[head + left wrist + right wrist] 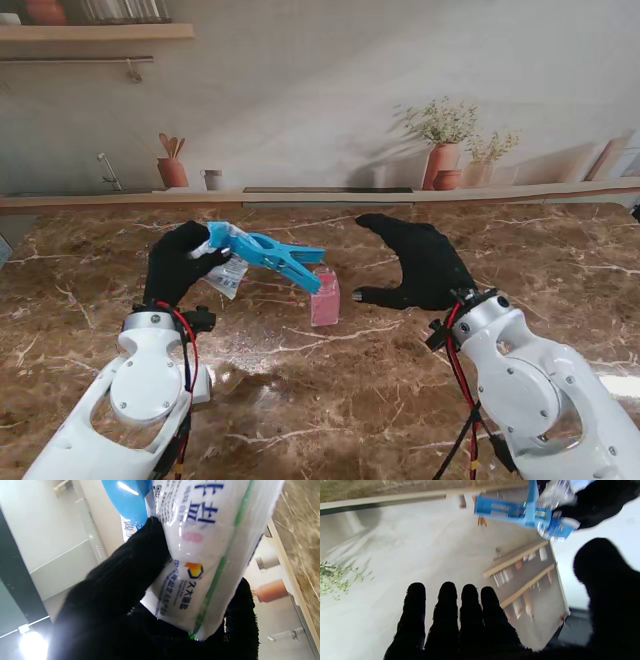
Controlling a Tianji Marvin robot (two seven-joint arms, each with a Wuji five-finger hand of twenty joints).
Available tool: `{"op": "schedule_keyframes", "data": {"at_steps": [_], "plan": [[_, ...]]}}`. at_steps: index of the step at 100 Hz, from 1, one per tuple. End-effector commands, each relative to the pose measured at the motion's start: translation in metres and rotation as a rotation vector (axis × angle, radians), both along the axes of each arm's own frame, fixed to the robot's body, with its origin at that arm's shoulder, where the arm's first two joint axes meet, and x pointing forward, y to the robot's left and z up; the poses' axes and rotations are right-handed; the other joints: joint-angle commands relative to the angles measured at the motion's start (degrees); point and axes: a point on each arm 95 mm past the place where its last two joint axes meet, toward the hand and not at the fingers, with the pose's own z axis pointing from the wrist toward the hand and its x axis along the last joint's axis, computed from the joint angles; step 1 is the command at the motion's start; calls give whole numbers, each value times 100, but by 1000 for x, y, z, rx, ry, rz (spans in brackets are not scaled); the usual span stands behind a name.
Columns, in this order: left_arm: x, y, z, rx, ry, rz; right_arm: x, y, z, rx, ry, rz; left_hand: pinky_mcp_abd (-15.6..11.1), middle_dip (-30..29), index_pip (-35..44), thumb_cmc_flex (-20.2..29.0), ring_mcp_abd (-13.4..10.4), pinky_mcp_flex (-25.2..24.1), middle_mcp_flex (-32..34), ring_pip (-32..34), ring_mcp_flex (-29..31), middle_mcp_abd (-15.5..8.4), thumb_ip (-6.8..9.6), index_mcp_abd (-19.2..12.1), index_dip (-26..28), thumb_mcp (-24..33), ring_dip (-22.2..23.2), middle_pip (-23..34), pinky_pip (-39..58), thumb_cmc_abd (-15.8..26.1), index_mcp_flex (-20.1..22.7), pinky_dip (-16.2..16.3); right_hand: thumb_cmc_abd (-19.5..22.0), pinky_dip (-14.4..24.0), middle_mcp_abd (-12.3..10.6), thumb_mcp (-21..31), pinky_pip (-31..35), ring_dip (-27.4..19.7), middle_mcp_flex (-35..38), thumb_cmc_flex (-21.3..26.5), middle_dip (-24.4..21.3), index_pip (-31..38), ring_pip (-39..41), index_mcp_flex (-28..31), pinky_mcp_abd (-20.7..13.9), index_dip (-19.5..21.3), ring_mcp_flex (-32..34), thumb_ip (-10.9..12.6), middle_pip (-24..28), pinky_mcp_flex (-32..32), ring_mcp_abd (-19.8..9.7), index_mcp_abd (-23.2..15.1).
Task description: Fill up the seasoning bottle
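The left hand [178, 262] grips a white bag [226, 268] with a blue clip [280, 257] tilted over the pink bottle [325, 296] on the table [330, 380]. The right hand [425, 262] hovers just right of the bottle, fingers spread, holding nothing. The clip overlaps only the bottle's upper left edge.

Blue clip [285, 258] seemingly overhangs pink bottle [325, 297]
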Motion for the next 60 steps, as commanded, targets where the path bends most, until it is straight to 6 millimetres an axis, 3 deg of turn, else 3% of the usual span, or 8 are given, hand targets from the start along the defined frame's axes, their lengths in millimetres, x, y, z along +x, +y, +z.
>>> {"op": "schedule_keyframes", "data": {"at_steps": [1, 13, 33, 60], "plan": [[-5, -17, -1, -33, -8, -27, -3, 3, 4, -40, 10, 5, -9, 188, 679, 913, 25, -1, 295, 450, 467, -605, 593, -1021, 165, 1304, 99, 484, 38, 1552, 1061, 120, -214, -98, 209, 191, -205, -118, -323, -467, -153, -195, -102, -415, -133, 65, -319, 281, -176, -162, 58, 312], [-10, -38, -9, -71, -16, -64, -4, 11, 10, -105, 26, 14, -35, 188, 694, 909, 9, 8, 299, 455, 475, -612, 591, -1036, 171, 1307, 98, 490, 46, 1547, 1068, 127, -135, -116, 360, 324, -356, -118, -892, -615, -176, -377, -170, -1230, -272, 272, -758, 269, -285, -432, 146, 646], [-19, -70, -29, -144, -16, -119, -5, 19, 14, -214, 49, 13, -29, 163, 701, 917, 46, -9, 309, 448, 468, -607, 594, -1022, 160, 1301, 91, 489, 35, 1554, 1094, 147, -84, -100, 484, 300, -389, -117, -983, -720, -212, -508, -172, -1222, -297, 355, -903, 251, -309, -491, 204, 757], [-30, -97, -40, -208, -31, -207, 2, 20, 2, -349, 129, -29, -58, 157, 724, 903, 17, -29, 302, 439, 458, -657, 590, -1072, 166, 1296, 86, 491, 10, 1554, 1092, 174, -47, -84, 520, 282, -423, -132, -945, -853, -289, -523, -194, -1187, -329, 526, -994, 184, -327, -566, 203, 807]]}}
